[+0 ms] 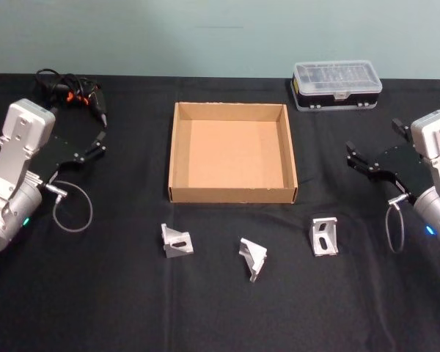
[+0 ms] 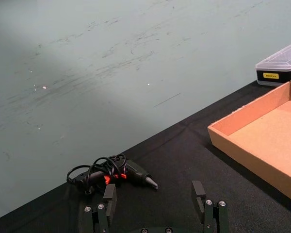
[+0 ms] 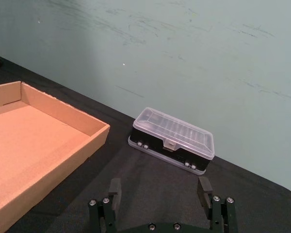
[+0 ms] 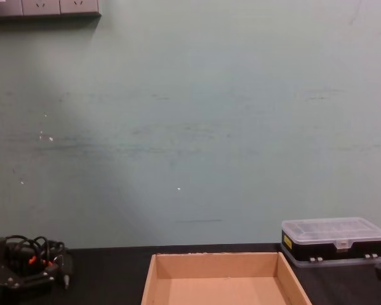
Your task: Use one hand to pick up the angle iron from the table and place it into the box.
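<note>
Three silver angle irons lie on the black table (image 1: 95, 293) in front of the box: one at the left (image 1: 177, 241), one in the middle (image 1: 253, 257), one at the right (image 1: 325, 236). The shallow tan cardboard box (image 1: 232, 195) sits empty at the table's centre; its wall also shows in the wrist views (image 2: 242, 145) (image 3: 68, 114). My left gripper (image 1: 101, 143) hovers open left of the box, with nothing between its fingers (image 2: 109, 194). Right of the box, my right gripper (image 1: 352, 156) is open and empty too, fingers (image 3: 203, 187) spread wide. Both are well away from the angle irons.
A clear-lidded plastic case (image 1: 336, 84) with a black base stands behind the box at the back right. A black corded tool (image 1: 73, 92) with red marks lies at the back left, just beyond the left gripper. A plain wall rises behind the table.
</note>
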{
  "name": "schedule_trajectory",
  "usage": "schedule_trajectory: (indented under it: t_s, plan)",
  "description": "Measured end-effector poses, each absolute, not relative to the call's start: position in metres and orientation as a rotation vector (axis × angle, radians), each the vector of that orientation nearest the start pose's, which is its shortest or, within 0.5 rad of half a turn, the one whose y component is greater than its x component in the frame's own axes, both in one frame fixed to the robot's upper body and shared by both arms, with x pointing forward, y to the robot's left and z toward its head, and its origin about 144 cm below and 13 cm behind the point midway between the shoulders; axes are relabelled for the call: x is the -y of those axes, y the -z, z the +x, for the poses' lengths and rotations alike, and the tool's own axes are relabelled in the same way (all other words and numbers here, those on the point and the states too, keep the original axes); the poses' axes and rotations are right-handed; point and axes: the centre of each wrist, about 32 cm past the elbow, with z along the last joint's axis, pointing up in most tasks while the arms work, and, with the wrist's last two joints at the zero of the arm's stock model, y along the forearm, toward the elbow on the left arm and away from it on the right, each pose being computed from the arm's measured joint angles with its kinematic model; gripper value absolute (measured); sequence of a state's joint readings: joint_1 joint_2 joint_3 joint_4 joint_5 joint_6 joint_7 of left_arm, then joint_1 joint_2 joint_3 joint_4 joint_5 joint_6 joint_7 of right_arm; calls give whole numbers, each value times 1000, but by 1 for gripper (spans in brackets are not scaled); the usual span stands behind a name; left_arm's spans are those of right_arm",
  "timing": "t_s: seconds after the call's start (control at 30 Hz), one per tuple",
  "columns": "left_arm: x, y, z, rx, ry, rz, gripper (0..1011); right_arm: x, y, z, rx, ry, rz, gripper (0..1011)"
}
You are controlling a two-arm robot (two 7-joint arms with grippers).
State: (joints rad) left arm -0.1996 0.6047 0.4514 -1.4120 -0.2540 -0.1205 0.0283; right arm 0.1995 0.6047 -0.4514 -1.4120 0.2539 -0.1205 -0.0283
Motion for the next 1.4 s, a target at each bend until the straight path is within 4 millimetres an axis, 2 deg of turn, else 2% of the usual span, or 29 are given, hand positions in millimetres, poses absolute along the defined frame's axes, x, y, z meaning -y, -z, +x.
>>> schedule_trajectory:
  t_s: [1.2,1.4]
  plan:
    - [-310,-1140,489,285,-1248,304,1011,310,-1140,489,286,1248,-304,1002]
    - [-310,-1140,489,285,-1248,304,1011,314,-1154,486,289,1196,-241,1002]
